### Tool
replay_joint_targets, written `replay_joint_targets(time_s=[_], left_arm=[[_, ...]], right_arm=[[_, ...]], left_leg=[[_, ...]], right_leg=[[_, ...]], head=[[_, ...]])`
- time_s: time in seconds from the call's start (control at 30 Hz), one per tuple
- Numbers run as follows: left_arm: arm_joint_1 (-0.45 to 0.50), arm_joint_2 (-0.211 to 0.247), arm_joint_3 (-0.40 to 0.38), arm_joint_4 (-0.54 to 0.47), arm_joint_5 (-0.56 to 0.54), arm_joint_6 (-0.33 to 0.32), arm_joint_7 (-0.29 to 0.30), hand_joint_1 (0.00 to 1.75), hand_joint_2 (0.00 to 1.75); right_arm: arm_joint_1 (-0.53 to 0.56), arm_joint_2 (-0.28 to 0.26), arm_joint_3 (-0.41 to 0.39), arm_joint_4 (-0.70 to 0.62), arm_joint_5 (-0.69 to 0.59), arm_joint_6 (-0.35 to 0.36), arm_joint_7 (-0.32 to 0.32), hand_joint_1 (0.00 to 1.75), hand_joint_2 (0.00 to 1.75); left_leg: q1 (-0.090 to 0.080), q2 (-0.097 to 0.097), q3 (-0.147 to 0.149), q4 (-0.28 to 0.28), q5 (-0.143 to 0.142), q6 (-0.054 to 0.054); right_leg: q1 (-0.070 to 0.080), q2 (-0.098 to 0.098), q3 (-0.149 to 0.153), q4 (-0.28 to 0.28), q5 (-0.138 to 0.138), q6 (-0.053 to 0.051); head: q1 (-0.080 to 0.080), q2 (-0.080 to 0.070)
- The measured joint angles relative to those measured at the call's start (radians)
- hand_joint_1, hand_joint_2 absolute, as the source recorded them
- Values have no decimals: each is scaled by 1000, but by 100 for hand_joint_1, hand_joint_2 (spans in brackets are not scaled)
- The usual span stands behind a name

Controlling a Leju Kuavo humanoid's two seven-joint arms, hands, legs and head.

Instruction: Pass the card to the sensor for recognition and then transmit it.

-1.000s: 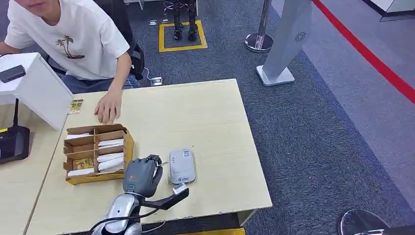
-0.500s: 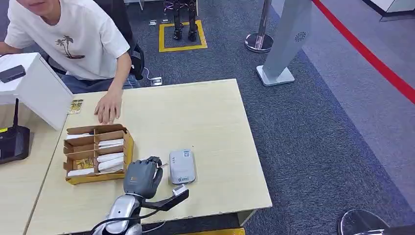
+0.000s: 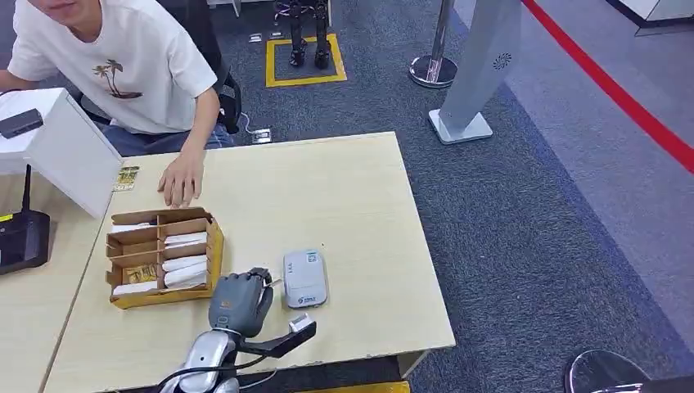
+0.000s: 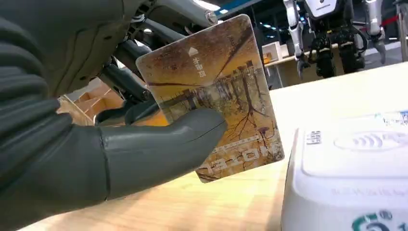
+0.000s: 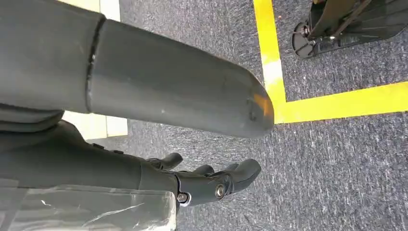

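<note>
Left hand [image 3: 240, 301] pinches the card [image 4: 216, 94] between thumb and fingers, just beside the white sensor [image 3: 304, 278] on the pale wood counter [image 3: 344, 205]. Right hand [image 5: 159, 110] hangs over grey carpet [image 5: 337, 178] with yellow tape [image 5: 288, 96], fingers apart, holding nothing. A person's hand [image 3: 182, 178] rests near the cardboard box [image 3: 159, 255].

card: brown-gold plastic card with tree artwork [image 4: 216, 96], held upright and tilted, pinched under the left hand's grey thumb [image 4: 159, 144], just beside the sensor
sensor: white rounded-rectangle card reader [image 3: 304, 278], flat on the pale wood table, near the front edge
</note>
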Motion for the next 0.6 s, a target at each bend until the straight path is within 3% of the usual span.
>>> replay_joint_targets(time_s=[0.6], left_arm=[[6,-6,2,32,-13,24,2,175,175]], right_arm=[[-1,0,0,0,3,5,-5,0,175]], left_leg=[[0,0,0,0,0,0]], right_leg=[[0,0,0,0,0,0]], head=[[0,0]])
